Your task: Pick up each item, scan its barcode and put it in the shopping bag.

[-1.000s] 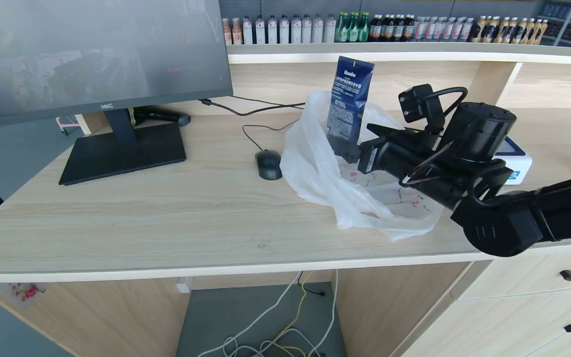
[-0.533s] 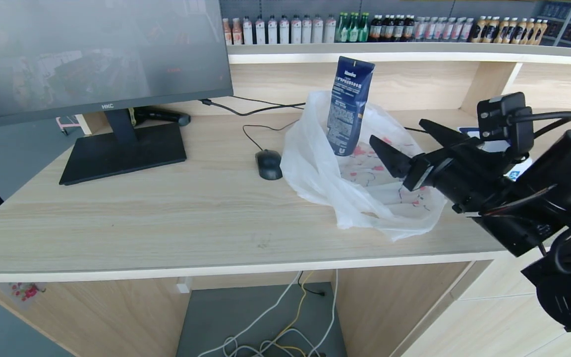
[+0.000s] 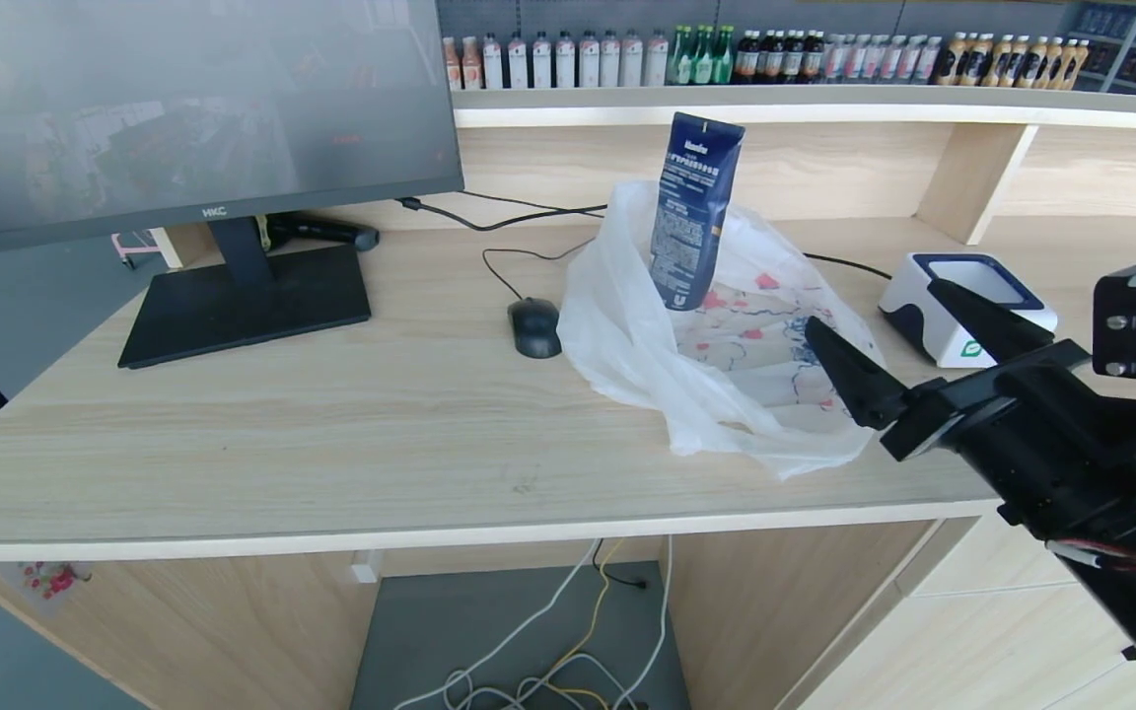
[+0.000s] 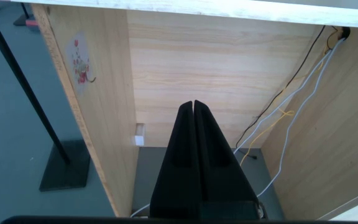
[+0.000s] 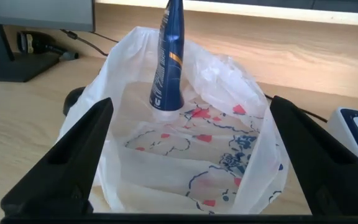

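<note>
A tall dark blue pouch point(image 3: 692, 209) stands upright inside the white plastic shopping bag point(image 3: 726, 345) on the wooden counter; it also rises from the shopping bag point(image 5: 191, 155) as the blue pouch point(image 5: 168, 59) in the right wrist view. My right gripper point(image 3: 908, 335) is open and holds nothing, hovering to the right of the bag near the counter's front edge. The white barcode scanner point(image 3: 962, 306) sits right of the bag, behind my right gripper. My left gripper point(image 4: 194, 109) is shut and hangs below the counter, facing the wooden desk panel.
A monitor point(image 3: 193, 108) on a black stand occupies the counter's left, with a black mouse point(image 3: 534, 326) and cables left of the bag. Bottles point(image 3: 755, 54) line the back shelf. Loose cables point(image 3: 548, 651) hang under the desk.
My right gripper has moved away from the blue pouch, which stays standing in the bag, and has drawn back to the right and down, uncovering the scanner.
</note>
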